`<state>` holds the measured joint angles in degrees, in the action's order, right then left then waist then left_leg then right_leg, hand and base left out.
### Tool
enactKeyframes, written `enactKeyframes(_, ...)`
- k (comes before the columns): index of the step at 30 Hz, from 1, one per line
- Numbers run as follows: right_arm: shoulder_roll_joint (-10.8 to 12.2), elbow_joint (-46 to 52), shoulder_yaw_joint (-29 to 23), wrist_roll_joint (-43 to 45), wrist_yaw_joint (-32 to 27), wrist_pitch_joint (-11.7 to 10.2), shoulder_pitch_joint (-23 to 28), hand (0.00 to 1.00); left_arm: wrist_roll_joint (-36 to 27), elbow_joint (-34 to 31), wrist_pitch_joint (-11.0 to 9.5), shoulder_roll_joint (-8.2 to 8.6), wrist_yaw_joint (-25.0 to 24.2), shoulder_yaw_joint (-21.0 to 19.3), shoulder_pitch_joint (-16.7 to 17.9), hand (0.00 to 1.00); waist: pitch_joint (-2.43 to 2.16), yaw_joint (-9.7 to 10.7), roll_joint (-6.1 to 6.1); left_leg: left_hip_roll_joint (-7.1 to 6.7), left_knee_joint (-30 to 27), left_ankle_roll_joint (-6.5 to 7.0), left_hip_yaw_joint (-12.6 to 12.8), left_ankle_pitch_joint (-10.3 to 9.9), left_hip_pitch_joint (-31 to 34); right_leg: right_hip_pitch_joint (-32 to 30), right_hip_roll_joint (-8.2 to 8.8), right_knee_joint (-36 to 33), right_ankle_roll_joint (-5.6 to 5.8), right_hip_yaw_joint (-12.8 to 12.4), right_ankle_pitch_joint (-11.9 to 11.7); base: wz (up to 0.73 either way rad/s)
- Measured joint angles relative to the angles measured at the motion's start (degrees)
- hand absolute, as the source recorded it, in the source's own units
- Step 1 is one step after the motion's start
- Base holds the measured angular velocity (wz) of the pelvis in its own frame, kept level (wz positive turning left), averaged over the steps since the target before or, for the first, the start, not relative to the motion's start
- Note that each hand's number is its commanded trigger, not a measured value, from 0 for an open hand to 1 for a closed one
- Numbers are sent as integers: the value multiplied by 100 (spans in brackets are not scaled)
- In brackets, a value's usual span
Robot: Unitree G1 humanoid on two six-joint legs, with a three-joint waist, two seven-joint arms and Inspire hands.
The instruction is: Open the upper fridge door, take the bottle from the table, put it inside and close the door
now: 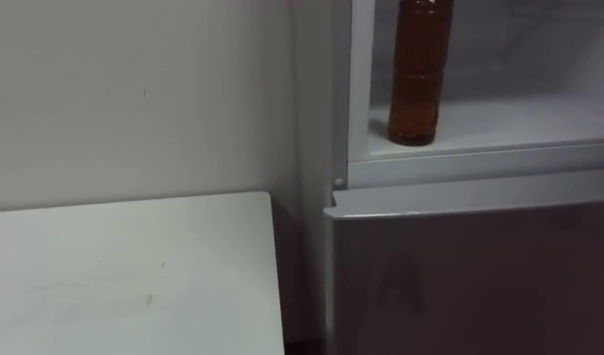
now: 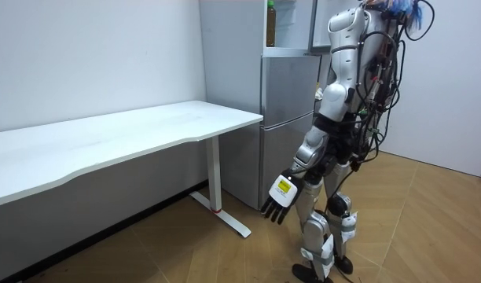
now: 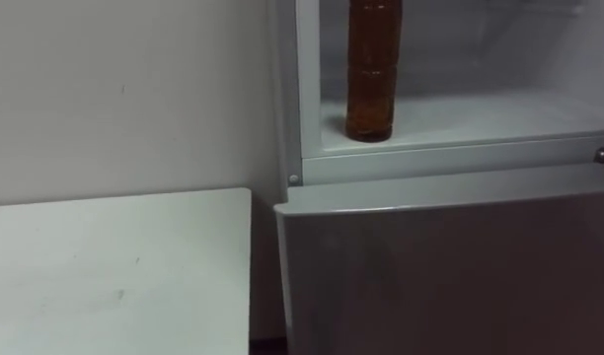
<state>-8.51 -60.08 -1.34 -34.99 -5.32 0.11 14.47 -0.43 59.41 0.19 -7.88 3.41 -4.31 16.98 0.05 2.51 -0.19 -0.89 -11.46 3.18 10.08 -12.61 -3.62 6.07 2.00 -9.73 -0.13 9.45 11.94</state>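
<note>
Worrying that a bumped fridge (image 1: 460, 266) could topple the bottle (image 1: 417, 74) standing near the front of the shelf (image 1: 519, 120), I'm seeing the left hand (image 2: 281, 195) hanging, fingers loosely spread.

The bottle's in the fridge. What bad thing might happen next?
The bottle stands near the front edge of the shelf, so a bump while closing the door might tip it out. The upper fridge is open, so it may warm up inside if left that way.
</note>
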Motion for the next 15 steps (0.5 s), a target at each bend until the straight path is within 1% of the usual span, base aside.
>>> enactKeyframes(3, 1, 0, 128, -43, 207, 65, -102, 0, -4, -11, 68, -18, 3, 1, 3, 0, 7, 0, -27, -4, -17, -2, -18, -3, 4, -2, 3, 7, 0, 22, 0, 3)
enactKeyframes(4, 2, -4, 140, -41, 290, 113, -126, 0, -5, -10, 104, -18, 15, 1, 0, 0, 8, 9, -31, -13, -22, -2, -63, -3, 8, -2, 3, 8, 0, 56, 0, 9)
enactKeyframes(6, 3, -55, 154, -43, 365, 142, -140, 0, -5, -6, 123, -16, 24, 2, 0, 0, 7, 12, -33, -20, -26, -2, -99, -3, 19, 3, 7, 9, 2, 92, 3, 10)
enactKeyframes(8, 3, -183, 165, -50, 406, 183, -174, 0, -6, 13, 144, -10, 62, 5, 6, 0, 5, 13, -36, -23, -28, -2, -119, -3, 24, 9, 14, 9, 2, 112, 4, 7)
enactKeyframes(10, 5, -295, 191, -151, 426, 256, -189, 0, -5, 14, 218, 13, 116, 9, -1, 0, 5, 9, -48, -35, -27, -2, -156, -3, 34, 16, 23, 9, 3, 139, 24, 8)
enactKeyframes(12, 5, -361, 191, -219, 426, 261, -177, 0, -6, 22, 243, 25, 138, 9, 6, 0, 5, 11, -47, -40, -25, -2, -158, -3, 32, 15, 27, 7, 5, 138, 34, 2)
enactKeyframes(15, 4, -406, 155, -296, 392, 376, -175, 0, -7, 30, 309, 26, 144, -6, 8, 0, 1, 17, -61, -43, -16, -2, -157, -3, 24, 42, 31, -6, 5, 136, 34, 0)
